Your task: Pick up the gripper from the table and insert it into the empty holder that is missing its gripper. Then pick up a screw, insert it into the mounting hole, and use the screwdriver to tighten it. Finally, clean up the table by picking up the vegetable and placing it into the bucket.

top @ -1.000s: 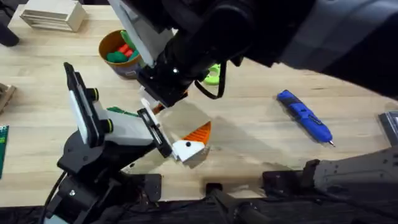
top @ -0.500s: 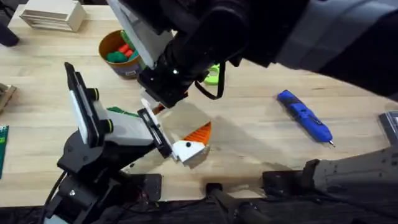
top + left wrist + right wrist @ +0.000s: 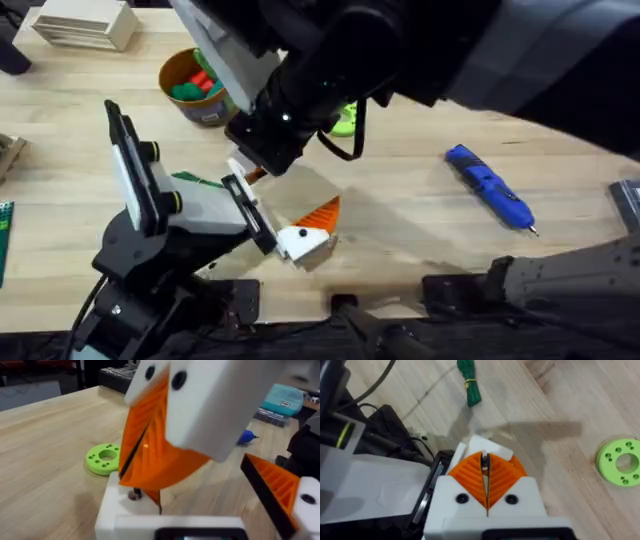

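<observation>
While the right tool (image 3: 485,477) pinches a thin metal screw (image 3: 484,462) over the left arm's white blocky holder (image 3: 150,510), the left tool (image 3: 200,495) stays open. The blue pen-shaped screwdriver (image 3: 490,187) lies near the tabletop's (image 3: 420,210) right edge.

No legible text, label, brand, number or sign appears on any surface in the overhead, left wrist or right wrist views.

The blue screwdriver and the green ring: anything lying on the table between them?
Nothing: the overhead view shows bare wood between the screwdriver and the green ring.
</observation>
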`<control>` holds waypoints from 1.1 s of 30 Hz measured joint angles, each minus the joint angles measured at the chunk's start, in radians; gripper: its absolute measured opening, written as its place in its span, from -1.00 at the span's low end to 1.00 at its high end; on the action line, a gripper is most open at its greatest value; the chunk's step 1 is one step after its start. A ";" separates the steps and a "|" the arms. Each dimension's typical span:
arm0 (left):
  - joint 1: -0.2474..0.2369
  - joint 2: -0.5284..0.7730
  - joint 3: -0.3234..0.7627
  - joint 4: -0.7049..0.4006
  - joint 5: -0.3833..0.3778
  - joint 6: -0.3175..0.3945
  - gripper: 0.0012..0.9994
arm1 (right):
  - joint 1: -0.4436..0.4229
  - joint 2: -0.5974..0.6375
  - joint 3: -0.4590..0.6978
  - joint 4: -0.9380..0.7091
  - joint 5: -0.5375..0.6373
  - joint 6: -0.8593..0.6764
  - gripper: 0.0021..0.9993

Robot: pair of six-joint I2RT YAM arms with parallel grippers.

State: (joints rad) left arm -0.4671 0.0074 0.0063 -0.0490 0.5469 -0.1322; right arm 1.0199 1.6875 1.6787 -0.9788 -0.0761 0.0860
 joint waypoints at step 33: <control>0.000 0.000 0.000 0.000 0.002 0.000 0.97 | 0.000 0.012 0.002 0.002 0.001 -0.031 -0.99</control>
State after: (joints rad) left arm -0.4671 0.0074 0.0063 -0.0490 0.5486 -0.1322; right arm 1.0199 1.6997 1.6806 -0.9770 -0.0753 0.0551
